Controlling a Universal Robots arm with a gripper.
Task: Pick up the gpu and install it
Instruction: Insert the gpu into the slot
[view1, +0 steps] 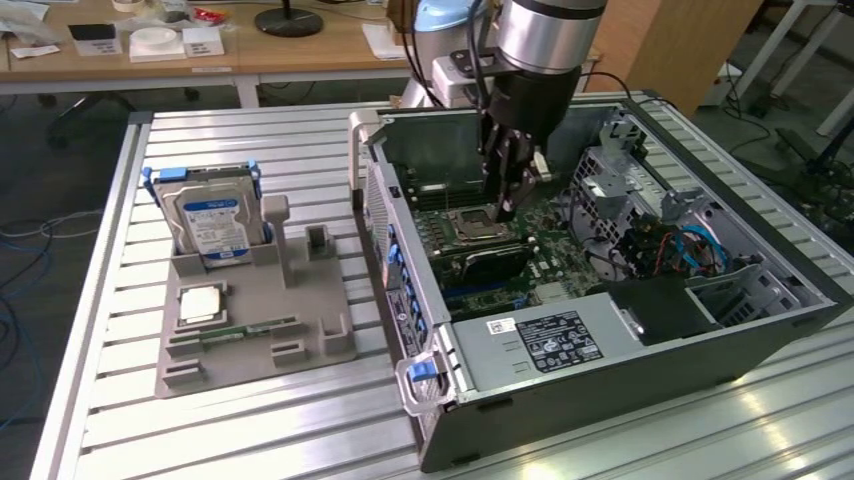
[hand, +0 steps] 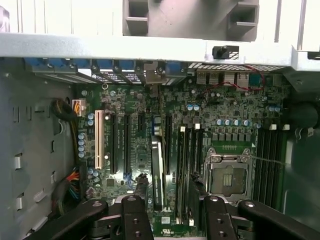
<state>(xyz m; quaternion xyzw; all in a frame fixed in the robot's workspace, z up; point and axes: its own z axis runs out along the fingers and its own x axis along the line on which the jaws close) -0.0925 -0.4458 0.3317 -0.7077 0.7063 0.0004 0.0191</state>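
The fingers (hand: 134, 215) stand wide apart, gripping nothing, and hang well above the motherboard of the open computer case (view1: 627, 345). The gpu (hand: 157, 170) sits directly below the gap between them. It stands on edge, apparently seated in an expansion slot, and neither finger seems to touch it. Its long axis runs parallel to the neighbouring slots and to the memory slots, so the fingers straddle its thin faces rather than its ends. Taking the processor socket (hand: 227, 175) as landmark, the card lies just beside it, between the socket and the white slot (hand: 98, 140), which is well off on the far side. In the exterior view the card shows as a dark upright plate (view1: 477, 264) just in front of the socket. Well apart from the socket, outside the case on the exterior view's left, a grey holder (view1: 254, 345) on the surface (view1: 267, 430) carries the hard drive (view1: 214, 225).
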